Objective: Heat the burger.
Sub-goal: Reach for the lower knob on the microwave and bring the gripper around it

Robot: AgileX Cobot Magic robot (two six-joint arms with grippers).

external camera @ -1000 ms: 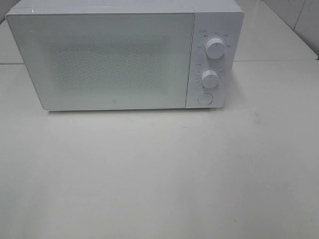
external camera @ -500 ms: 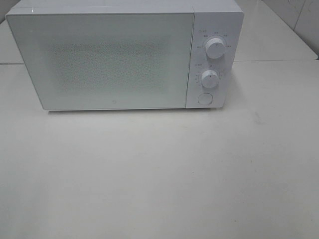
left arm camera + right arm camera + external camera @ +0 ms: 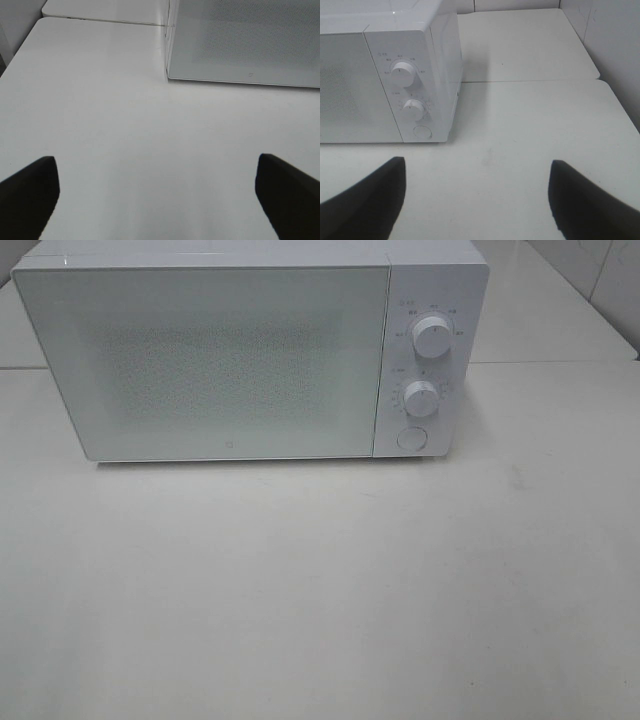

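Note:
The burger is out of view in every frame. A white microwave [image 3: 250, 350] stands at the back of the table with its door [image 3: 205, 365] shut; nothing can be made out behind the frosted window. Its two knobs [image 3: 432, 336] and a round button [image 3: 410, 438] are on the right panel. Neither arm appears in the exterior high view. In the left wrist view my left gripper [image 3: 157, 197] is open over bare table, near the microwave's [image 3: 245, 42] left front corner. My right gripper [image 3: 477, 195] is open and empty, in front of the microwave's [image 3: 390, 75] control panel.
The white table [image 3: 320, 590] spreads in front of the microwave. A seam between table sections [image 3: 560, 363] runs along the back. A tiled wall [image 3: 615, 40] rises at the right side.

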